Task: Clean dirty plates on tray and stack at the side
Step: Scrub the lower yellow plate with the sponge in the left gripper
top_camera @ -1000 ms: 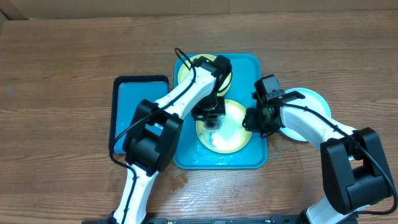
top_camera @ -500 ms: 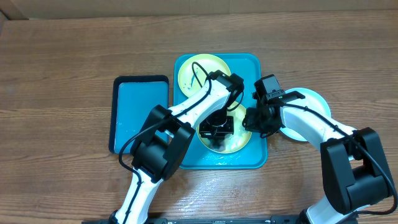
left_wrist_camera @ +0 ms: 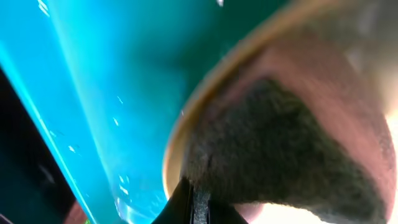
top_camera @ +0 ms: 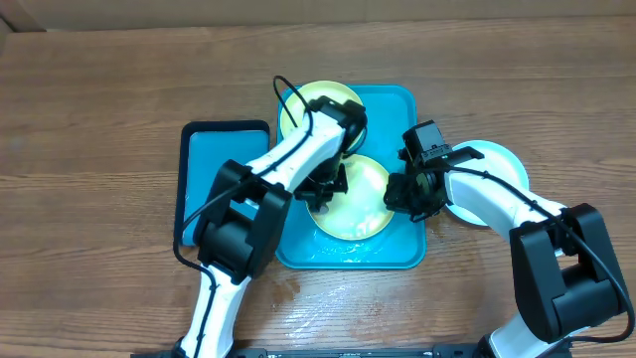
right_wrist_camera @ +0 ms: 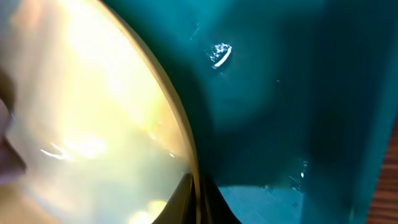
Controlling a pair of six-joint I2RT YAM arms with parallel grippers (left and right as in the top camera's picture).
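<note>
Table (top_camera: 99, 99) of brown wood grain filling overhead view, pale beige strip (top_camera: 397, 8) along far edge, nothing more of room visible. Mid-table, teal tray (top_camera: 397, 104), wet glints (right_wrist_camera: 217, 53) on its floor. Two yellow-green plates inside: back plate (top_camera: 298, 109) partly under left arm, front plate (top_camera: 366, 204) nearer the robot. Off the tray, light blue plate (top_camera: 497, 159) on bare wood just right of it, partly under right arm. Just left of the teal one, smaller dark-rimmed blue tray (top_camera: 224, 169). On wood by teal tray's near-left corner, darker blotch (top_camera: 286, 286). Jaws of left gripper (top_camera: 326, 189) clamped narrow on dark grey fuzzy scrub pad (left_wrist_camera: 280, 155), pad pressed on front plate's left part. Jaws of right gripper (top_camera: 405, 194) pinched tight on front plate's right rim, rim running straight into fingertips in wrist view.
</note>
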